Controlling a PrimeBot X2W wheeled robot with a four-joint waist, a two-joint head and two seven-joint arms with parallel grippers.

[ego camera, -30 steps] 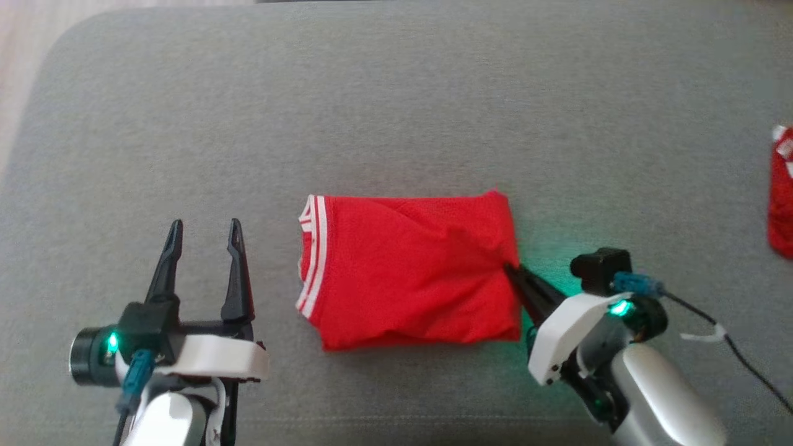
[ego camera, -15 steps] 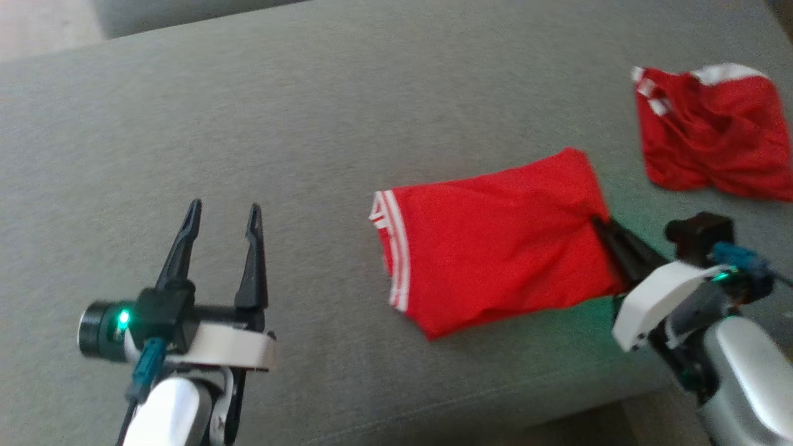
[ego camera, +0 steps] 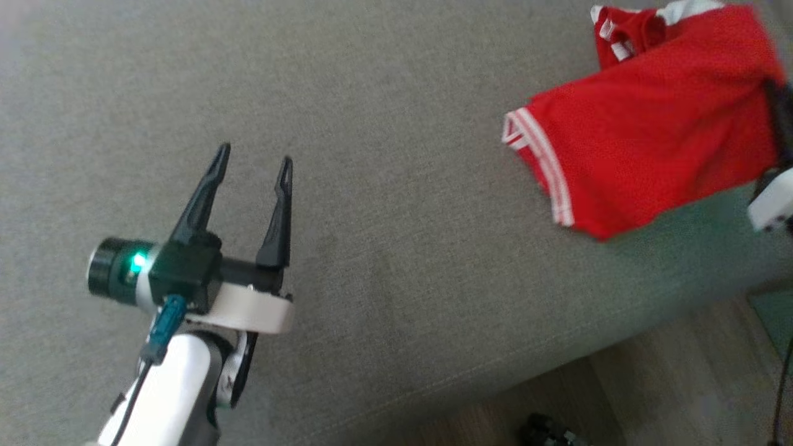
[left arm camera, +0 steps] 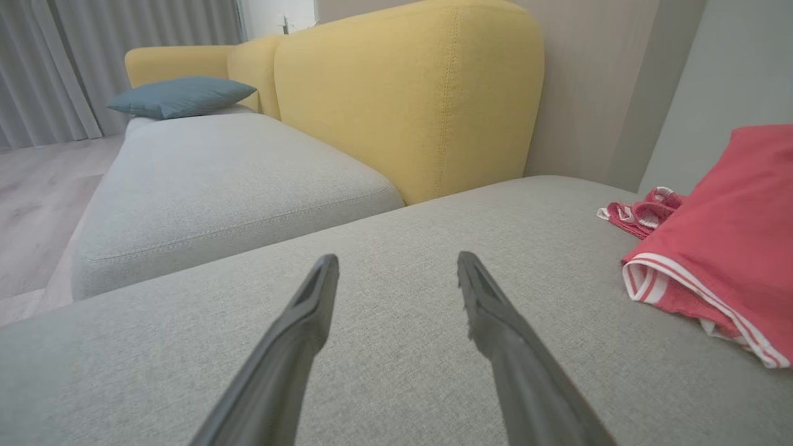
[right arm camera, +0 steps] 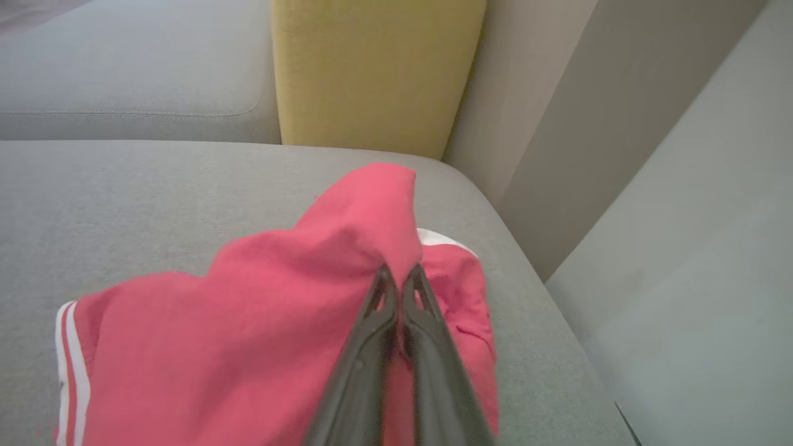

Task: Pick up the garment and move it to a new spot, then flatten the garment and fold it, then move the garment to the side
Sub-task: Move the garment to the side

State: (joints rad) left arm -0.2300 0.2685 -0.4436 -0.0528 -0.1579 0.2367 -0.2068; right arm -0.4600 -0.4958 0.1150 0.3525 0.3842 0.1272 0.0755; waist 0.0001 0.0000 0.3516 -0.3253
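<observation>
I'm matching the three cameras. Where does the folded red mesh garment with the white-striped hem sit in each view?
Head view: the folded red mesh garment with white-striped hem is upper right, hem pointing left.
Left wrist view: at the right edge.
Right wrist view: centre to lower left, pinched in the shut right claw.
Shared landmark: the grey fabric sofa seat beneath it.

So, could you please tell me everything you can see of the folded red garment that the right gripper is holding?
The folded red garment looks like a thin knit sports fabric, with two white stripes along one end. It is folded into a rough rectangle, somewhat rumpled. The right gripper is shut on its opposite edge, which is raised; the striped end hangs low by the grey cushion. A second red garment lies just beyond it.
</observation>
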